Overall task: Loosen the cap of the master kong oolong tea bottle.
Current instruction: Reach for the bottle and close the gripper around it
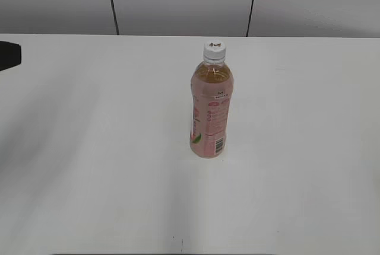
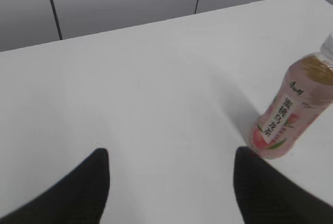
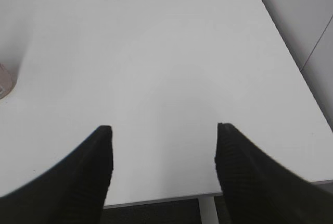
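Note:
The master kong oolong tea bottle [image 1: 211,110] stands upright near the middle of the white table, amber tea above a pink label. Its white cap [image 1: 215,50] sits on top. The bottle also shows at the right edge of the left wrist view [image 2: 294,112], with the cap mostly cut off by the frame edge. A sliver of its base shows at the left edge of the right wrist view [image 3: 4,81]. My left gripper [image 2: 170,153] is open and empty, left of the bottle. My right gripper [image 3: 164,129] is open and empty over the table's near right edge. Only part of the left gripper shows in the exterior view.
The white table [image 1: 89,148] runs back to a grey panelled wall [image 1: 178,0]. Part of my left gripper shows dark at the far left edge. The table's right and front edges show in the right wrist view [image 3: 291,67].

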